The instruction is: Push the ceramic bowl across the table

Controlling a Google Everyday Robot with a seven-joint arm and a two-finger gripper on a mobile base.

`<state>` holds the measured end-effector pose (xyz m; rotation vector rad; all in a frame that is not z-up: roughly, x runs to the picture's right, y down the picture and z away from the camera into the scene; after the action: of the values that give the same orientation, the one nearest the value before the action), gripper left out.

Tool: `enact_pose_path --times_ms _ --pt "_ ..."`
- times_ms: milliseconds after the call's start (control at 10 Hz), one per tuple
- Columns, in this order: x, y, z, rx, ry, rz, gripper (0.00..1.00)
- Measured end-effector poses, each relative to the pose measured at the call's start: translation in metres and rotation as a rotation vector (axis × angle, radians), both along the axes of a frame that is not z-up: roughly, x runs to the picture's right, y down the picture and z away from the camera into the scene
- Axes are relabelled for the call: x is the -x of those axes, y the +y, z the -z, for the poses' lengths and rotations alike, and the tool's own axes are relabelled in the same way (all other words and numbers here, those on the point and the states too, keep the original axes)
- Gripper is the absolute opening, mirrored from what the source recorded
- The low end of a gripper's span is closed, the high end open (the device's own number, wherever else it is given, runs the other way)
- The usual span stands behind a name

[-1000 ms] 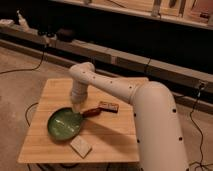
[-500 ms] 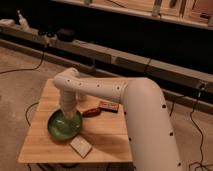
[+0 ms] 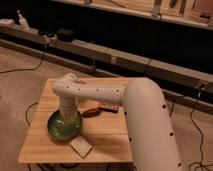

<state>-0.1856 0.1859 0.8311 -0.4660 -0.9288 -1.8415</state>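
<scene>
Wooden table: ceramic bowl near its left edge, closed hand down in it.

On the table, the hand sits in the ceramic bowl; a flat block lies just before it

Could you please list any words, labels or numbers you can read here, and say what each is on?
None can be read.
The white packet and the red-and-white pack on the table are too blurred to read.
The gripper, down at the bowl, shows no lettering.
</scene>
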Motion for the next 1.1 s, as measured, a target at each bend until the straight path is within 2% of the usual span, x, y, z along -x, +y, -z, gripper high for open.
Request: enact_pose_path --times_ms 600,1000,1100 --pt "-0.058 0.017 -0.003 0.019 0.150 -0.025 0.00" --pt "-0.112 0.002 0.000 -0.006 0.254 -0.108 0.00" --pt "-0.130 0.004 0.001 0.003 0.287 -0.123 0.00"
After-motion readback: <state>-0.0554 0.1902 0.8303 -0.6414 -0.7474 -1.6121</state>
